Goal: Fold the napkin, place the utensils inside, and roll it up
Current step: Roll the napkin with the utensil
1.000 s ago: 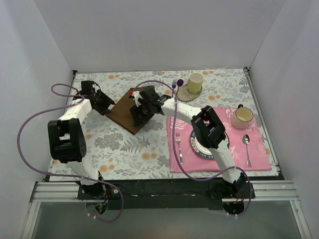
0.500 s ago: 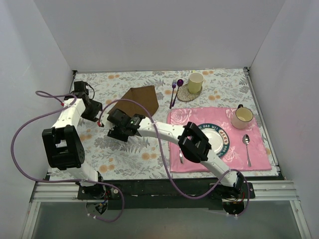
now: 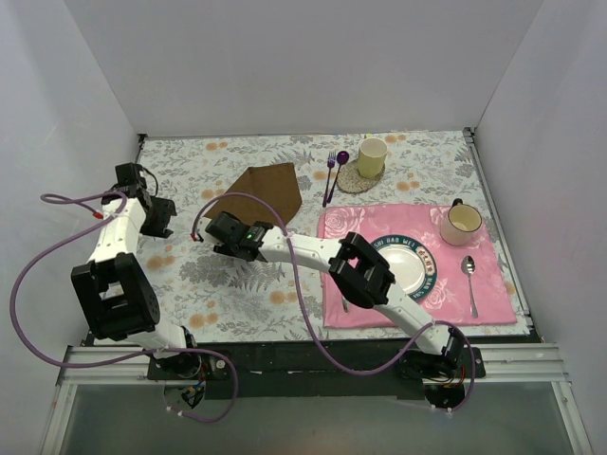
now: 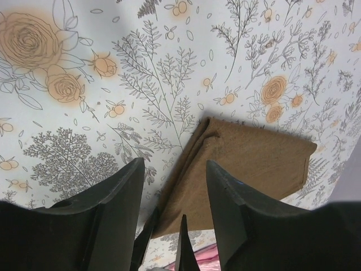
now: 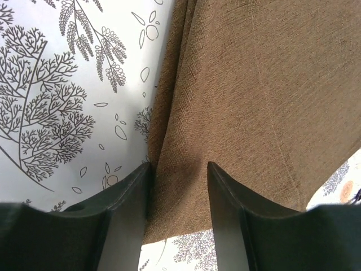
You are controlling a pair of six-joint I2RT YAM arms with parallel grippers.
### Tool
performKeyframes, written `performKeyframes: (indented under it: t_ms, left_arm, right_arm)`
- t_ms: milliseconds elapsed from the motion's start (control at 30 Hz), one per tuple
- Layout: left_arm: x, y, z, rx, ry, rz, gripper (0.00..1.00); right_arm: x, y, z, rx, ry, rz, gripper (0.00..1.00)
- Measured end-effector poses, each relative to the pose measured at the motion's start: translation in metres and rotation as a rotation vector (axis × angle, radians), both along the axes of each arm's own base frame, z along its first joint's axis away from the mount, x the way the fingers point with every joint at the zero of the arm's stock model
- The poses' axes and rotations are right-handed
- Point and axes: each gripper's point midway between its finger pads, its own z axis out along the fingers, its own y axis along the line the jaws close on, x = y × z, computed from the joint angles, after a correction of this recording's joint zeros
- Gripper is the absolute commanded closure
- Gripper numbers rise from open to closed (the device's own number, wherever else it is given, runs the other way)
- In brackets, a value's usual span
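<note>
We have the napkin [image 3: 258, 192] lying flat on the table [image 3: 237, 284], left of centre and toward the far side. It is already folded over once, to judge by the doubled edge in the right wrist view. Its long axis runs on a diagonal from a near-left corner up toward the far right. The purple fork [image 3: 331, 159] and purple spoon [image 3: 342, 156] lie just beside its right edge, not yet on the cloth. Our right gripper [image 3: 218, 227] has reached across the table to that near-left corner. In its own camera the jaws stand partly apart, straddling the folded left edge of the napkin [image 5: 254, 101]. The cloth runs away ahead and to the right of the fingertips [image 5: 135, 186], and it shows flat in the gap. We judge that the right gripper [image 5: 179, 169] is not pinching it yet. Our left gripper [image 3: 156, 215] hangs over bare table well to the left, also about half open with nothing between its fingers [image 4: 127, 192]. From the left gripper [image 4: 175, 169], the napkin [image 4: 242, 164] lies ahead and to the right, clear of the jaws. So the right arm is plainly the nearer one. Any next fold or lift turns on closing on that left edge and carrying it across the diagonal.
</note>
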Motion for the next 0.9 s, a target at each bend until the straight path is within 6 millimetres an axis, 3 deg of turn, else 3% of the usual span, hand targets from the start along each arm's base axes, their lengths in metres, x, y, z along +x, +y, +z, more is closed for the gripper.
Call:
performKeyframes:
  t_ms: [167, 267, 367, 400, 533, 667, 900]
  left_arm:
    - [-0.002, -0.009, -0.008, -0.040, 0.000, -0.022, 0.50]
    - [0.003, -0.018, -0.012, -0.071, -0.030, -0.085, 0.47]
    - [0.009, -0.033, -0.021, -0.124, -0.070, -0.191, 0.35]
    - [0.011, -0.041, -0.025, -0.152, -0.096, -0.232, 0.27]
    - [0.005, -0.063, -0.045, -0.234, -0.151, -0.327, 0.22]
    - [-0.002, -0.076, -0.055, -0.284, -0.171, -0.368, 0.22]
    - [0.011, -0.088, -0.046, -0.332, -0.278, -0.441, 0.22]
  right_arm:
    - [0.003, 0.002, -0.002, -0.007, -0.027, 0.004, 0.60]
    - [0.003, 0.003, -0.004, -0.005, -0.028, 0.006, 0.74]
    - [0.002, 0.005, -0.007, 0.001, -0.019, 0.004, 0.83]
    - [0.001, 0.005, -0.007, 0.005, -0.016, 0.003, 0.85]
    - [-0.001, 0.009, -0.008, 0.036, 0.011, -0.008, 0.97]
    - [0.002, 0.011, -0.008, 0.094, 0.055, -0.038, 0.99]
    - [0.006, 0.014, -0.007, 0.184, 0.150, -0.070, 0.99]
